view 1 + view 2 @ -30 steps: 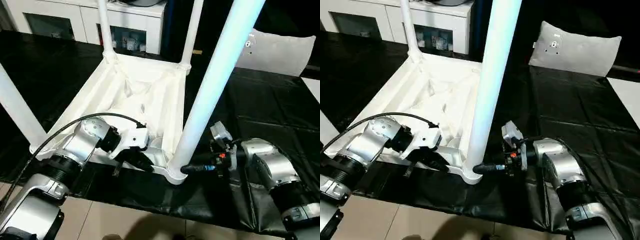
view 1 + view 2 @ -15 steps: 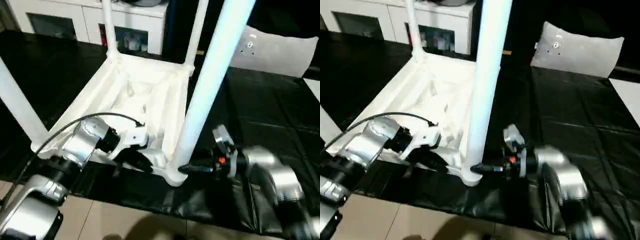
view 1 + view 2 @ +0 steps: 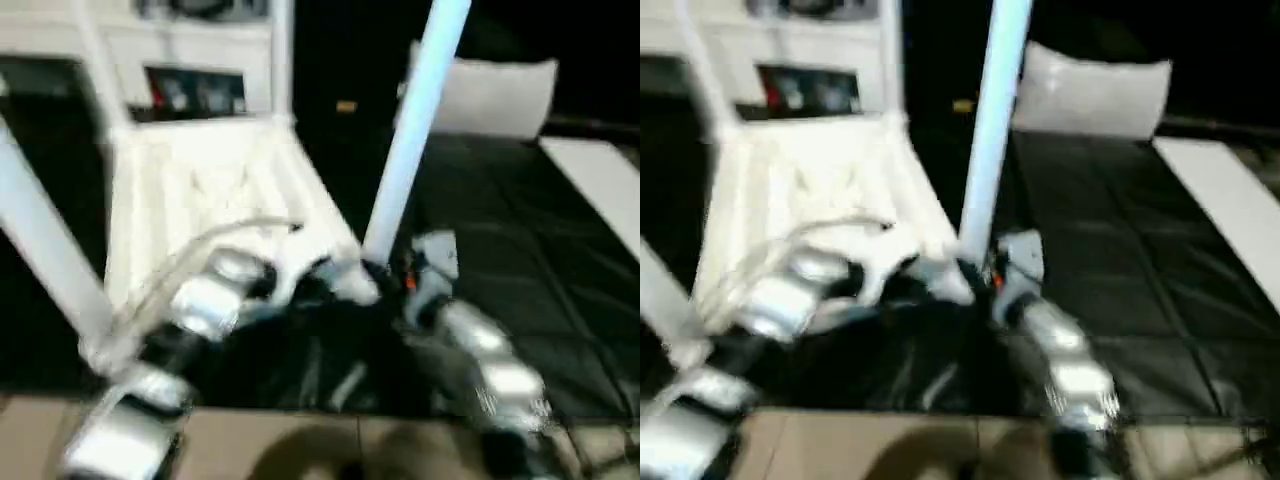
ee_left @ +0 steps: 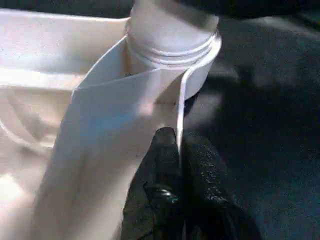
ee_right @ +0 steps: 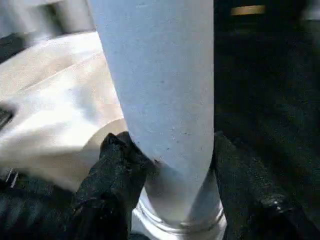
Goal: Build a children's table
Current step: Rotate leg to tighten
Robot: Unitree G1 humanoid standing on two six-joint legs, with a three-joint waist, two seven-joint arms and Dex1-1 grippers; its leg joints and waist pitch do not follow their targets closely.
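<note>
The children's table lies upside down on black sheeting, its white ribbed top (image 3: 190,180) facing up and its legs standing in the corner sockets. The near right leg (image 3: 410,140) rises tall beside my arms. My left gripper (image 4: 179,150) is shut on the top's thin rim (image 4: 177,110), just below the round corner socket (image 4: 172,40). My right gripper (image 5: 170,142) has a black finger (image 5: 117,165) pressed against each side of that leg (image 5: 160,75), close above its socket (image 5: 175,220). Another leg (image 3: 45,240) stands at the near left corner.
A white cabinet (image 3: 170,70) stands behind the table. A grey-white pillow (image 3: 490,95) lies at the back right. The black sheeting (image 3: 520,280) covers the surface, with a white panel (image 3: 600,180) at the far right and bare floor (image 3: 300,440) along the near edge.
The whole head view has swung and blurred, so the camera moved. My right gripper's fingers have narrowed onto the leg's base. The left gripper keeps its hold on the rim.
</note>
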